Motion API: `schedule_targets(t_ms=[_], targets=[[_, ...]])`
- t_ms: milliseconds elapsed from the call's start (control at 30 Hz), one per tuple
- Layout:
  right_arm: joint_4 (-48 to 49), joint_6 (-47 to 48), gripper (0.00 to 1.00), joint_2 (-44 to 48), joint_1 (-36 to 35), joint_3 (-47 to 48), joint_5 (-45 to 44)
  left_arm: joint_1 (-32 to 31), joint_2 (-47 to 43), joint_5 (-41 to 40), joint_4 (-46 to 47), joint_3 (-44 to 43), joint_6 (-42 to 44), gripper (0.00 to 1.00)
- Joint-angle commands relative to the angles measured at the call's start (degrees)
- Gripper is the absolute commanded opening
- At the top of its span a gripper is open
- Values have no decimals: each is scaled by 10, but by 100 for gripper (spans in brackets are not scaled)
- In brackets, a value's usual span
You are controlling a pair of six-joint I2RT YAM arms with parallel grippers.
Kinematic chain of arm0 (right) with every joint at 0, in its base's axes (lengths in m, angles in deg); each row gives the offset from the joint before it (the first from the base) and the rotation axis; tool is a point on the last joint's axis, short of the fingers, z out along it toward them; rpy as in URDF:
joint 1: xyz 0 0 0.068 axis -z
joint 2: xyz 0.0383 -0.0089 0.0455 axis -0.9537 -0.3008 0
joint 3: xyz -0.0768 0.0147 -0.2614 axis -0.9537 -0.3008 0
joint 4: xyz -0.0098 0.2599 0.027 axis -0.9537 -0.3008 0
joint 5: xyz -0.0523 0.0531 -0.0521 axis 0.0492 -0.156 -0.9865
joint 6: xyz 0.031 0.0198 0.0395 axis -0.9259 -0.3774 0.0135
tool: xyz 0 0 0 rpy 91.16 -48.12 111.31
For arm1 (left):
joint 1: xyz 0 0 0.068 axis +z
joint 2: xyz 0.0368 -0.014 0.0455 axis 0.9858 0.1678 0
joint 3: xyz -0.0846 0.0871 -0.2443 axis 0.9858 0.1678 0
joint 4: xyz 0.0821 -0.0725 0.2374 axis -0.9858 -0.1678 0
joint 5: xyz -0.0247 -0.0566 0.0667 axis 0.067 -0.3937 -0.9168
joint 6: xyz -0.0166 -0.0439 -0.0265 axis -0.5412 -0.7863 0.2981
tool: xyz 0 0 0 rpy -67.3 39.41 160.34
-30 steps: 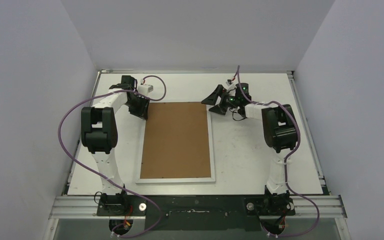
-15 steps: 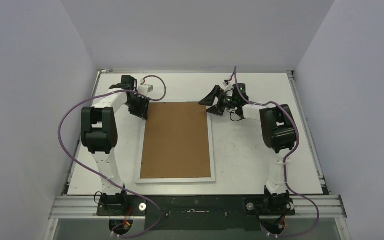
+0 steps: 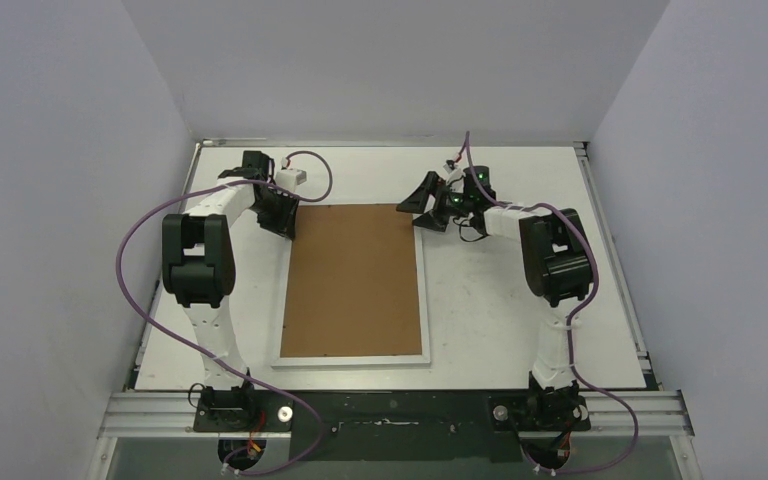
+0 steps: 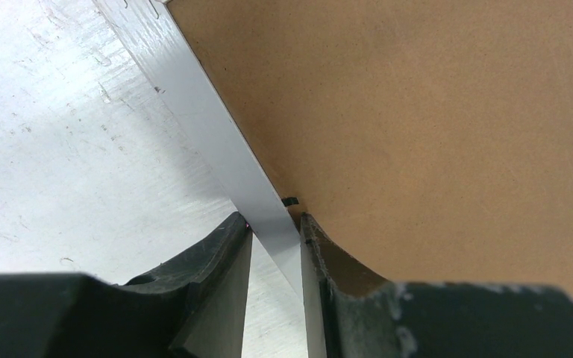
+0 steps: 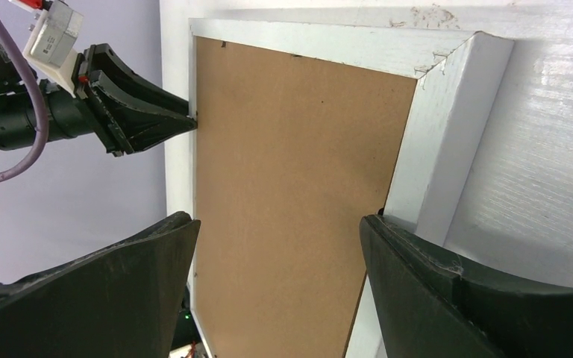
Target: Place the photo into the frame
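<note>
Below, scuffed white table [image 3: 505, 315] under frame [image 3: 355, 285], pale walls [image 3: 380, 60]

Frame [image 3: 355, 280] central (open table [image 3: 505, 320] either side)

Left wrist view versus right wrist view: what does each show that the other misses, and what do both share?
Only left wrist: a close-up of the left gripper closed on the white rail of the frame, one finger on each side. Only right wrist: the right gripper open wide over a mitred frame corner, and the left gripper seen from across the board. Both: the brown backing board in the frame, lying back side up on the table. Neither shows the photo.
</note>
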Motion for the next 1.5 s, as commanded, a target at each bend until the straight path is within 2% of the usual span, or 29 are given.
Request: schedule_targets(t_ms=[0,300,967,1233,1300,1467], targets=[[-42,39,83,-3,-10,27,-25,-13,41,21,-6,18,15,26],[-91,69,82,-13,-24,49,-53,-14,40,25,-6,17,17,25],[-81,61,81,-41,-54,35,-81,-18,41,32,-17,9,24,23],[26,-4,83,40,-37,48,-12,-13,34,28,-21,12,23,22],[14,6,84,70,-29,55,-10,-11,30,28,-21,13,22,22],[-104,87,85,124,-16,52,-60,-8,23,29,-22,16,23,22]])
